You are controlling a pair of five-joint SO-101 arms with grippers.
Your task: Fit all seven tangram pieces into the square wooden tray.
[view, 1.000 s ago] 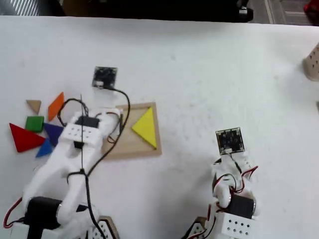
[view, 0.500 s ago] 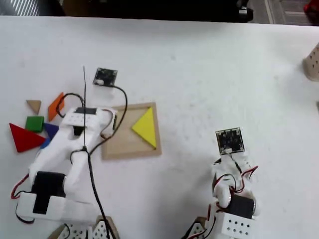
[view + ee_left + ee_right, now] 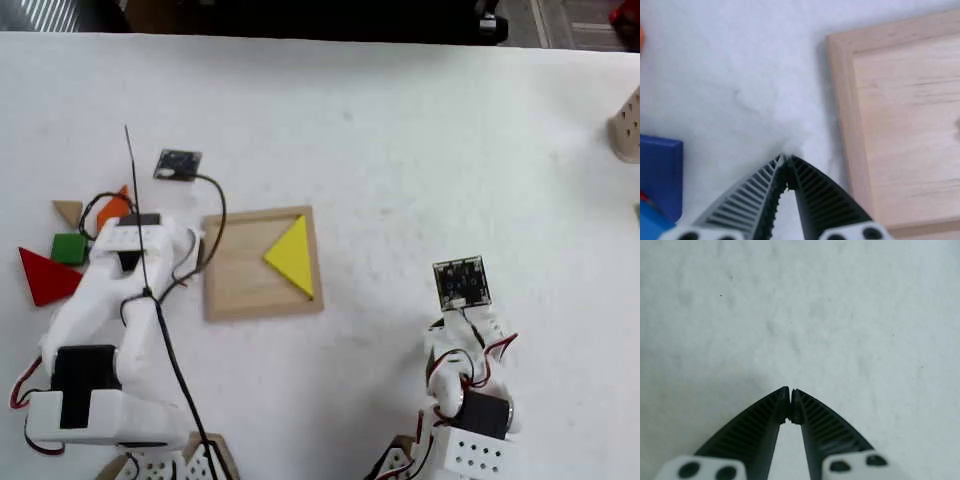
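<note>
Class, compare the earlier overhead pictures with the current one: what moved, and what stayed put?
The left arm swung left, off the wooden tray and toward the loose pieces, with the left gripper shut on nothing. The tray, the yellow triangle in it, the red triangle and the right arm stayed put.

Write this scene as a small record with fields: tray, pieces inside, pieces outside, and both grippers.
tray: wooden tray, mostly bare
inside: yellow triangle, at its right side
outside: red triangle, green square, orange piece, tan triangle, blue piece, left of the wooden tray
left gripper: fingers shut, empty, between blue piece and wooden tray
right gripper: fingers shut, empty, over white table
</note>
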